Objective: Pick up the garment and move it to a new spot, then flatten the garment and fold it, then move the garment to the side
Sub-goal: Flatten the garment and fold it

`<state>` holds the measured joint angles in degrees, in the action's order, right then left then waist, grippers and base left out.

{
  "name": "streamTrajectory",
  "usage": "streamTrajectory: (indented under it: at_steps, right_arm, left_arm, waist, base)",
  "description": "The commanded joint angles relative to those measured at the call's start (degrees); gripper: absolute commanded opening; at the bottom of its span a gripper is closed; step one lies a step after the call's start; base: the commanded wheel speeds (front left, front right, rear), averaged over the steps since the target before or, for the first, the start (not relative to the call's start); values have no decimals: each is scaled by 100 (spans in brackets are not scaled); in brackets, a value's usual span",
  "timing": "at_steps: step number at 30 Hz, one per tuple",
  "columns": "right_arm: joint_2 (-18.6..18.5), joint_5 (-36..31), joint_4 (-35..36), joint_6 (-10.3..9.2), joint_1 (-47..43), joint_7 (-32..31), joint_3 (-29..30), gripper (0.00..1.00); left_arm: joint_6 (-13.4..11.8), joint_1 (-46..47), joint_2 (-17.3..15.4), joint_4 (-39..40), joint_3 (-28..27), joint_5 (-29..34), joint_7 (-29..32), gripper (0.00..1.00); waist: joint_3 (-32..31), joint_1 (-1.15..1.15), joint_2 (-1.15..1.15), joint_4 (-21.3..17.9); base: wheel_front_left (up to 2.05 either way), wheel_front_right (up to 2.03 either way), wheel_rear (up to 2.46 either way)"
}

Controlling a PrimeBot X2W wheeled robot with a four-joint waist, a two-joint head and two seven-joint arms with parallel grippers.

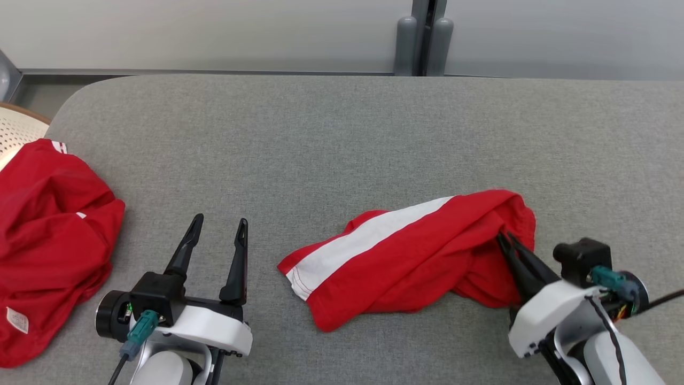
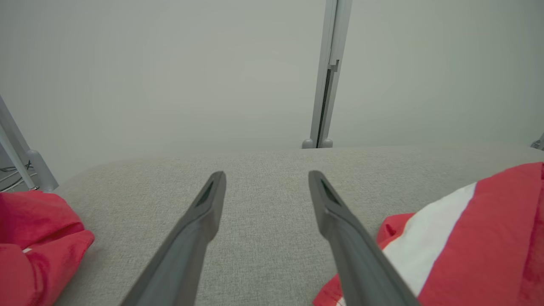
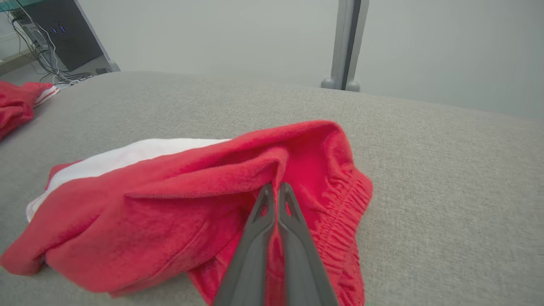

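The garment (image 1: 406, 256) is a pair of red shorts with a white side stripe, lying crumpled on the grey table (image 1: 331, 139) right of centre. My right gripper (image 1: 505, 239) is shut on a fold of its red fabric near the elastic waistband; in the right wrist view the two fingertips of the right gripper (image 3: 276, 187) pinch a raised ridge of the garment (image 3: 178, 199). My left gripper (image 1: 220, 223) stands open over bare table to the left of the shorts, with nothing between its fingers (image 2: 204, 212). The garment (image 2: 459, 238) shows at the lower right of the left wrist view.
A second red garment (image 1: 48, 240) lies heaped at the table's left edge, partly over a pale perforated basket (image 1: 18, 128). A grey wall with a vertical post (image 1: 422, 37) runs behind the table. Cables and a dark box (image 3: 63, 38) sit beyond the table's far left.
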<state>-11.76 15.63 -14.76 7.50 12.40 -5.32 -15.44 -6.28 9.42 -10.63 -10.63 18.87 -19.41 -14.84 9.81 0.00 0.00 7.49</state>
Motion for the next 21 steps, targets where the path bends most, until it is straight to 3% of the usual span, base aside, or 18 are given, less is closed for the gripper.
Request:
streamTrajectory:
  at_steps: [1,7,12,21]
  right_arm:
    - [-65,-102,156,-2,-232,49,-42,0]
    - [-22,-361,446,-2,-925,-122,-184,0]
    - [84,-371,253,-2,-1252,-291,-262,0]
    - [267,-471,-918,-23,-1376,-342,-87,0]
  left_arm:
    - [1,22,-47,-10,-44,26,-31,100]
    - [21,-29,-45,-10,-75,25,-39,100]
    - [32,-39,-32,-20,-67,24,-40,100]
    - [49,-44,-42,-47,-81,11,-40,100]
  waist:
    - [-20,0,0,-39]
    - [-53,0,0,-129]
    - [-70,0,0,-151]
    - [-80,0,0,-156]
  base:
    - [0,0,0]
    - [0,0,0]
    - [0,0,0]
    - [0,0,0]
